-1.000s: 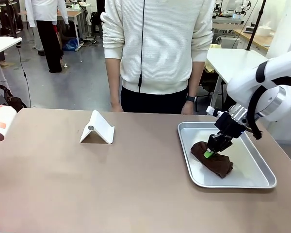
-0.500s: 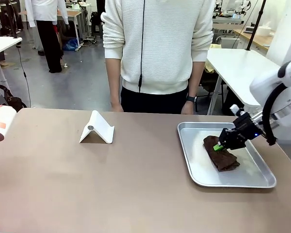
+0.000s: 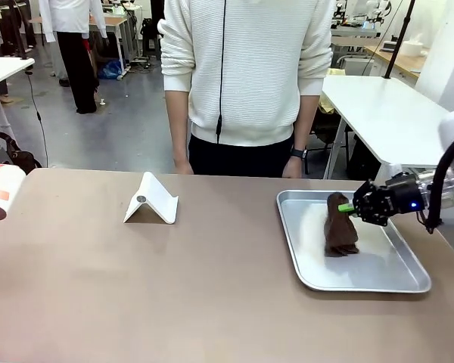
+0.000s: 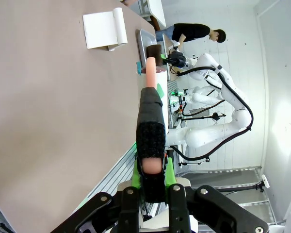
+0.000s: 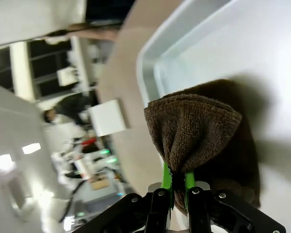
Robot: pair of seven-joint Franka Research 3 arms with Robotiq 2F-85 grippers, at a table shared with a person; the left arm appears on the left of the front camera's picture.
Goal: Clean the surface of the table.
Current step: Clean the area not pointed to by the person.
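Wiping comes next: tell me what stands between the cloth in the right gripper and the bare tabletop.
Only the raised rim of the tray, left of the cloth the right gripper holds. A white stand sits farther left on the table.

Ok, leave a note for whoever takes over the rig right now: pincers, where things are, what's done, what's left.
Right pincer: shut on the brown cloth, which hangs over the silver tray.
Left pincer: shut on a spray bottle.
Table: a white stand sits on it.
Done: cloth gripped.
Left: bring the cloth to the table and wipe the top.
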